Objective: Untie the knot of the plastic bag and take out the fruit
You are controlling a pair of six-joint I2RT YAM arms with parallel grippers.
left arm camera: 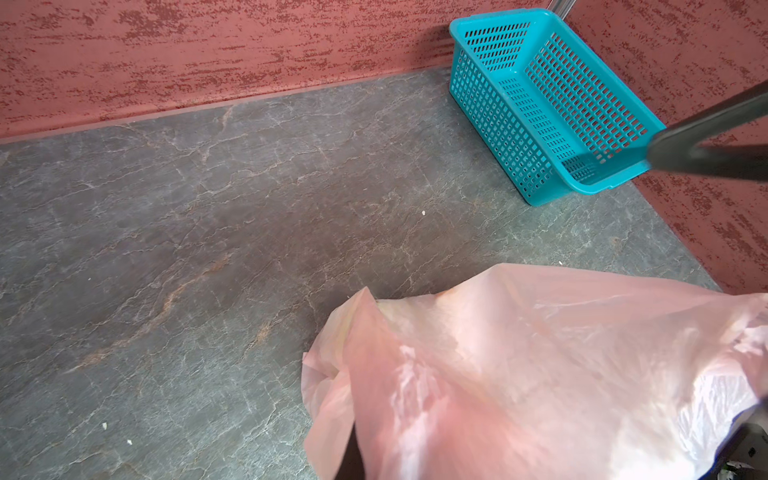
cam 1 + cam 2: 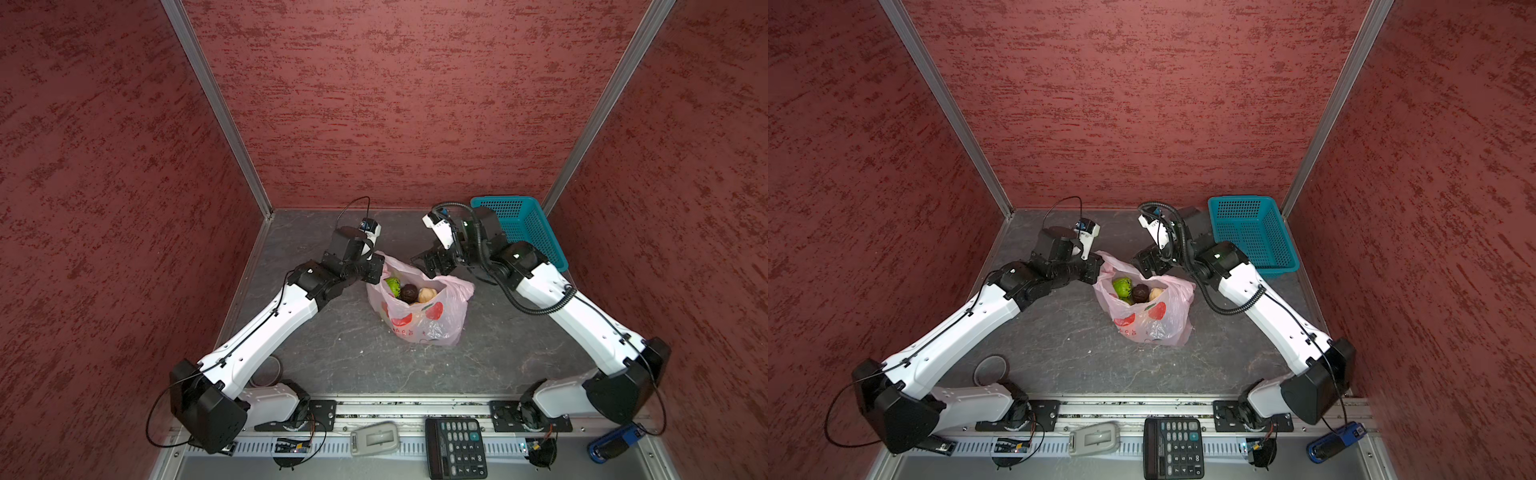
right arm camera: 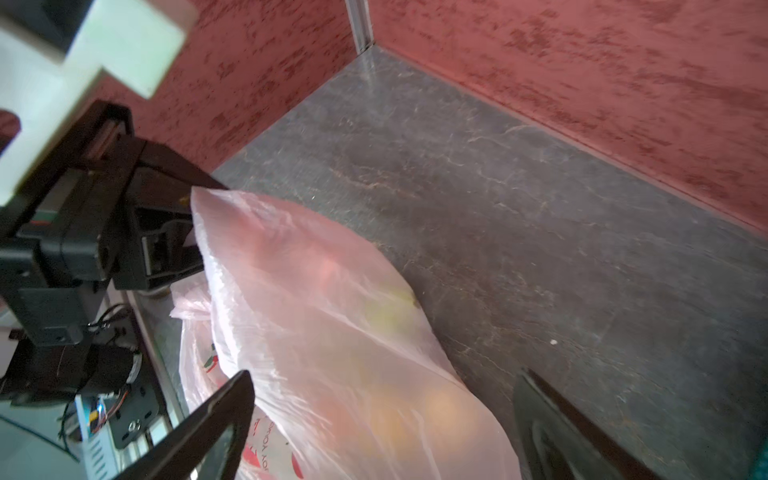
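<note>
Calculator (image 2: pixel 456 446) sits out front on the rail (image 2: pixel 415 411). Mid-table, the bag (image 2: pixel 419 322) stands with its mouth gaping, so you can see the fruit (image 2: pixel 409 293) inside: a green piece, a dark brown one and a cream one, all bunched together. Left gripper (image 3: pixel 187 245) is clamped tight on the bag's left rim, which stands up taut. Right gripper (image 2: pixel 430 266) is at the bag's far rim, jaws spread wide, holding nothing. Teal basket (image 2: pixel 523 224) is parked in the table's far right corner.
</note>
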